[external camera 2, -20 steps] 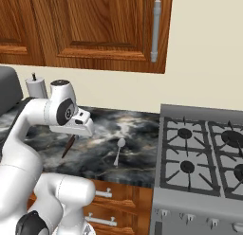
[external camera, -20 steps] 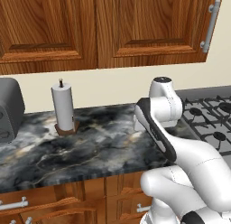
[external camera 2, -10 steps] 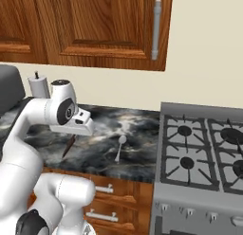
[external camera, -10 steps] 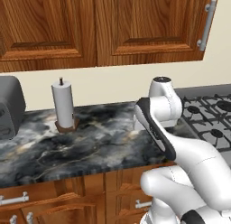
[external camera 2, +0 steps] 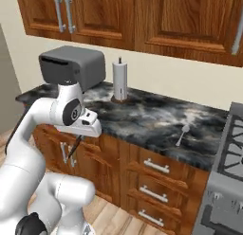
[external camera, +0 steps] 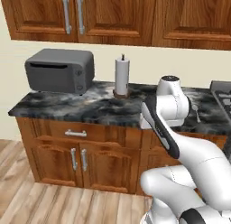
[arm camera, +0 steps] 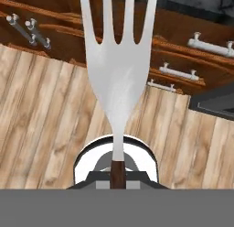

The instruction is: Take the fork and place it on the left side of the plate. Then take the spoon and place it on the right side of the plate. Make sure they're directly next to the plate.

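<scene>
Silver-tined fork [arm camera: 118, 79] clamped in shut fingers [external camera 2: 76, 143]; base driven back from counter [external camera 2: 142, 118], spoon [external camera 2: 182, 133] left lying; plate unseen.

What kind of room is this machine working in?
A kitchen, by the look of it: a dark marble counter over wooden cabinets, a grey toaster oven, a paper towel roll and a stove.

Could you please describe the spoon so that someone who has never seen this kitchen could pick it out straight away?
Start at the dark marbled counter under the wooden cabinets and follow it toward the stove. Near that end, close to the front edge, lies the spoon, small and silver, flat on the stone. Unlike the paper towel roll and the grey toaster oven further along, it does not stand up.
</scene>
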